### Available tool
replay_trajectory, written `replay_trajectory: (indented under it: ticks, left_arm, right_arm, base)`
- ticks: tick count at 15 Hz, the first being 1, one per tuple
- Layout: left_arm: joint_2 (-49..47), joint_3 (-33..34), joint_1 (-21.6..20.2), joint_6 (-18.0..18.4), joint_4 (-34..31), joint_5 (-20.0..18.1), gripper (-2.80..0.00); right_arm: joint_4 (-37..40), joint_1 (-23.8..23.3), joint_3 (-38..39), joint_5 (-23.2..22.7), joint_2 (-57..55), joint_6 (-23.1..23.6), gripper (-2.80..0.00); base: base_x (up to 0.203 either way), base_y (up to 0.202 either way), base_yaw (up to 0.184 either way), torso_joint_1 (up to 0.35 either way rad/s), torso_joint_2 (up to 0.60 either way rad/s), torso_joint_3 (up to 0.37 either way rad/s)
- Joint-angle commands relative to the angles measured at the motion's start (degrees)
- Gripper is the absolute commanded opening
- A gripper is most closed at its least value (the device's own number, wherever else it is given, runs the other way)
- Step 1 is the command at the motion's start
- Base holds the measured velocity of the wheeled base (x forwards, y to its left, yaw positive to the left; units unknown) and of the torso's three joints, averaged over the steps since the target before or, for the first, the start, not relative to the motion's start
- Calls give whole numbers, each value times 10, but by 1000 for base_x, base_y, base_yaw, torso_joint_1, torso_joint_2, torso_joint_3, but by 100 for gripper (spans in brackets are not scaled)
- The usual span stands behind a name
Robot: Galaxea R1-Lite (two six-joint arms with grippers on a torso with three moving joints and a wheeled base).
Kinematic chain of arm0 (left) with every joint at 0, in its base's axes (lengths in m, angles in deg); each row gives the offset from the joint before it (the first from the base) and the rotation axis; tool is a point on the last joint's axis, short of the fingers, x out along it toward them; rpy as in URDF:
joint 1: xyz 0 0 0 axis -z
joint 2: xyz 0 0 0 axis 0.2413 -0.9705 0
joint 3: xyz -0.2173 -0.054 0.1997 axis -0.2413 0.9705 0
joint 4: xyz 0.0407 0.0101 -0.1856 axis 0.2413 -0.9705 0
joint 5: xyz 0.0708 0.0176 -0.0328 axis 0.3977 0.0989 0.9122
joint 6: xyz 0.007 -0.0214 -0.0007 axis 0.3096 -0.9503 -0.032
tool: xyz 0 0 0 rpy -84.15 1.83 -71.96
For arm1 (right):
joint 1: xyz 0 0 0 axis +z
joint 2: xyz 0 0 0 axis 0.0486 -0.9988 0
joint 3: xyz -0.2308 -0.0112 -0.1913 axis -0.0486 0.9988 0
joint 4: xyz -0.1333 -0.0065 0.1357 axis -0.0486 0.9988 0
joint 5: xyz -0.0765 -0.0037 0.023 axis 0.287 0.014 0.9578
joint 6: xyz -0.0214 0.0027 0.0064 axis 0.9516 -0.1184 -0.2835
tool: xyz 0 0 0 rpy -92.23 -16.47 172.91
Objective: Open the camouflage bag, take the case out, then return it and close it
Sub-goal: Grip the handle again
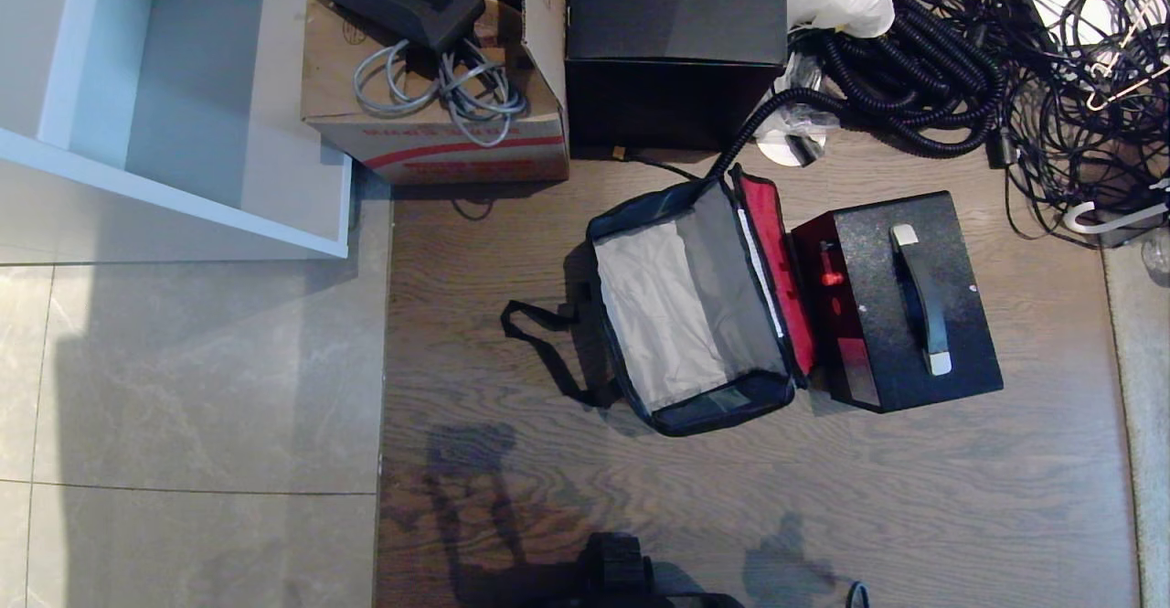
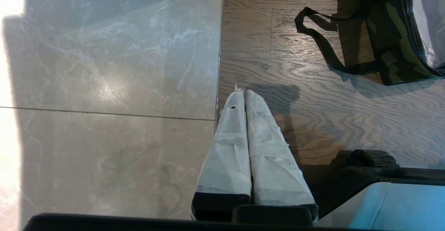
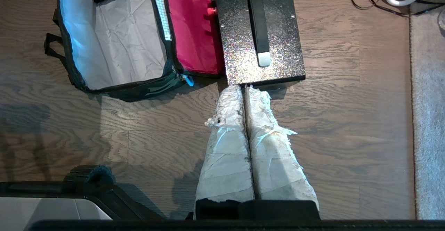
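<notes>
Head view: soft boxy camouflage fabric bag point(image 1: 695, 315) at frame centre on wood-plank floor point(image 1: 731, 517), lid flipped right, red lining showing, grey interior bare. Black speckled hard rectangular case point(image 1: 900, 302) just right of bag, touching red lid, black handle on top. Brown cardboard box point(image 1: 439, 87) and black cube box point(image 1: 675, 41) in upper middle; black cable tangle point(image 1: 1005, 59) upper right. Left gripper point(image 2: 245, 95): wrapped fingers pressed together, empty, over tile-wood seam. Right gripper point(image 3: 243, 90): fingers together, empty, tips near case edge.
</notes>
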Motion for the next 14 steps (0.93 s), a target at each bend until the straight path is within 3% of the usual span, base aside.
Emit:
replay_trajectory:
  ticks: [1, 9, 11, 14]
  left_arm:
    - [0, 0, 0, 0, 0, 1, -280]
    - [0, 0, 0, 0, 0, 0, -280]
    - [0, 0, 0, 0, 0, 0, -280]
    - [0, 0, 0, 0, 0, 0, -280]
  right_arm:
    - [-1, 0, 23, 0, -1, 0, -280]
    - [-4, 0, 15, 2, -1, -4, -280]
    - [25, 0, -60, 2, -5, -5, -280]
    - [159, 0, -197, 1, -86, -45, -280]
  base:
    - [0, 0, 0, 0, 0, 0]
    - [0, 0, 0, 0, 0, 0]
    - [0, 0, 0, 0, 0, 0]
    - [0, 0, 0, 0, 0, 0]
